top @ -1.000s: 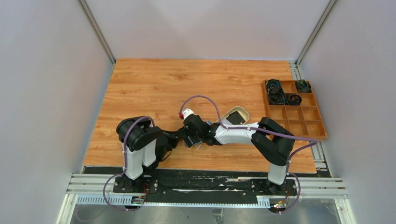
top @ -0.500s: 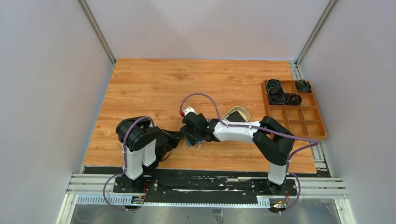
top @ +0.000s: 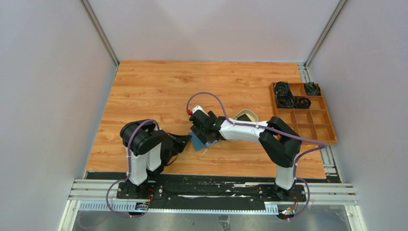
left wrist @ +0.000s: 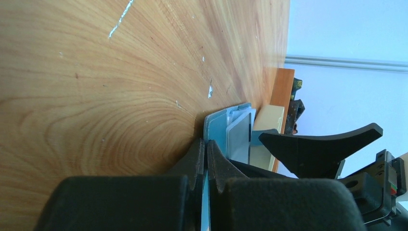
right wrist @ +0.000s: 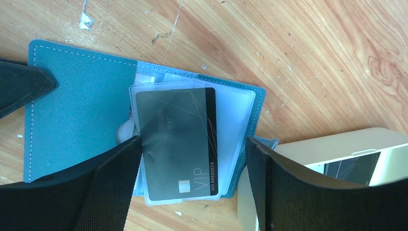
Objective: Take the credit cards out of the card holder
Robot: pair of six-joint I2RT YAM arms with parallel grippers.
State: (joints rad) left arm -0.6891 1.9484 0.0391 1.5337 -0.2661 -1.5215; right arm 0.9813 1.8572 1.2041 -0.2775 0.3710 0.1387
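The teal card holder (right wrist: 77,110) lies open on the table, seen small in the top view (top: 197,143). A dark grey credit card (right wrist: 175,144) marked VIP sits in its clear sleeve and sticks out past the lower edge. My right gripper (right wrist: 192,166) is open right above it, one finger on each side of the card, touching nothing. My left gripper (left wrist: 206,144) is shut on the card holder's left flap (left wrist: 219,130), low at the table. In the top view the left gripper (top: 186,141) and the right gripper (top: 206,132) meet over the holder.
A beige oval tray (right wrist: 337,149) stands just right of the holder with a black card (right wrist: 356,168) in it; it also shows in the top view (top: 239,113). A wooden compartment box (top: 308,126) with dark coiled items sits at the right edge.
My right gripper has swung right and a little farther from the bases, toward the tray. The teal holder now shows open below it. The left arm has hardly moved.
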